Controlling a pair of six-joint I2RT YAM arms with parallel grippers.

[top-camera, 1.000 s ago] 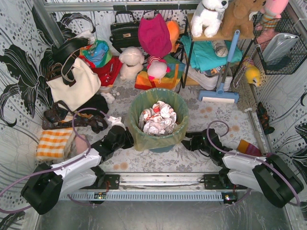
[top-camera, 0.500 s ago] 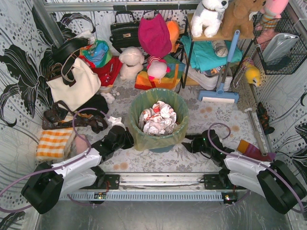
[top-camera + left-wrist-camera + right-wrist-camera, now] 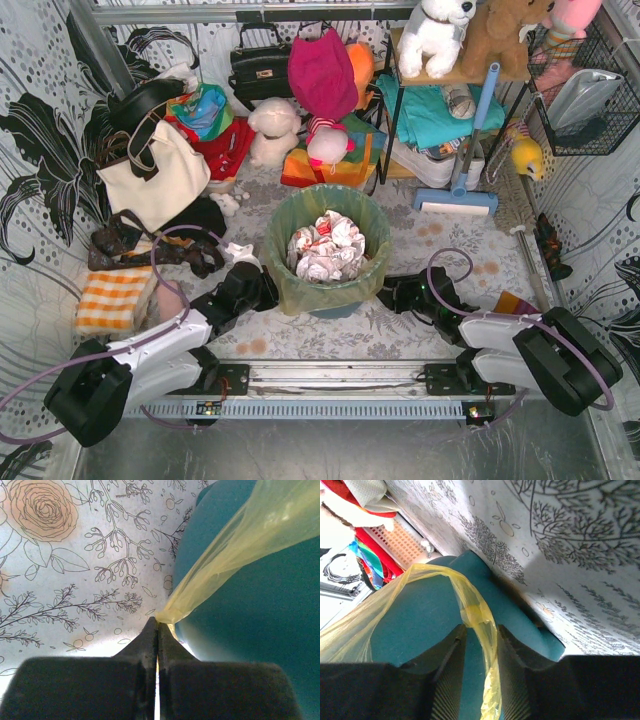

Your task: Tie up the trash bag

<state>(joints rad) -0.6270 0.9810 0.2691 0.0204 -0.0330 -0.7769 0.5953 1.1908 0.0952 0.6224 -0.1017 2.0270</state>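
The yellow-green trash bag (image 3: 331,262) lines a round teal bin (image 3: 333,306) in the middle of the floor, with crumpled white-and-red paper (image 3: 329,246) inside. My left gripper (image 3: 266,291) is at the bin's left side, shut on a pulled-out corner of the bag (image 3: 200,587). My right gripper (image 3: 392,295) is at the bin's right side, jaws closing, with a twisted strip of the bag (image 3: 480,620) hanging between its fingers (image 3: 451,665) against the teal wall (image 3: 415,630).
A white tote bag (image 3: 155,175), an orange checked cloth (image 3: 113,298) and dark straps (image 3: 150,250) lie at the left. Soft toys, a black handbag (image 3: 262,65) and a blue-handled mop (image 3: 462,195) stand behind. A rail (image 3: 330,375) runs along the near edge.
My right gripper has barely moved. The left arm and the bag have barely moved.
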